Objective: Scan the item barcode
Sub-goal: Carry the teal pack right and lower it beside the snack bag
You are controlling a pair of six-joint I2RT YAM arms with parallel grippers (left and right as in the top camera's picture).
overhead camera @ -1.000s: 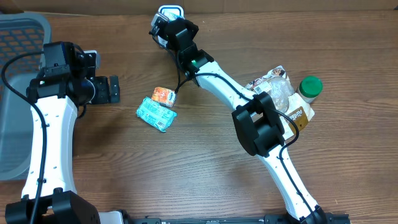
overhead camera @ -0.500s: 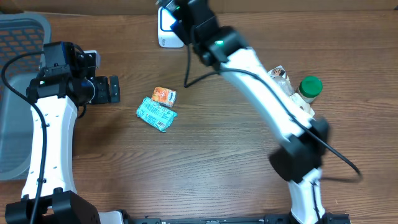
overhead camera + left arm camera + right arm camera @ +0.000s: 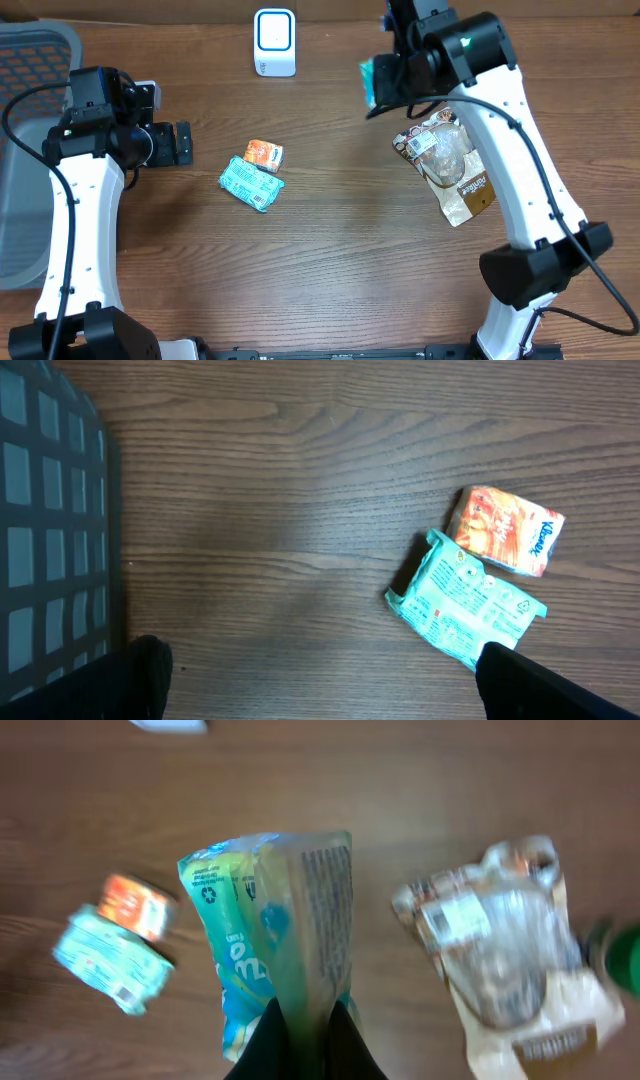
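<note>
Two black fingers of your right gripper are pinched shut on one end of the glossy, crinkled teal plastic pouch, which is held above the wood-grain table. Its long axis runs straight away from the fingers, with the narrow printed edge toward the wrist camera. Your left gripper stands wide open and empty.

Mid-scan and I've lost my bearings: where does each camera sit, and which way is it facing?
Overhead: above the table, looking straight down; left arm, right arm, scanner, basket.
Left wrist: faces down at teal packet and orange pack; open left pincer's tips at bottom corners.
Right wrist: faces down along right pincer, shut on green pouch; snack bag beside.
Shared: both wrists see the teal packet.
</note>
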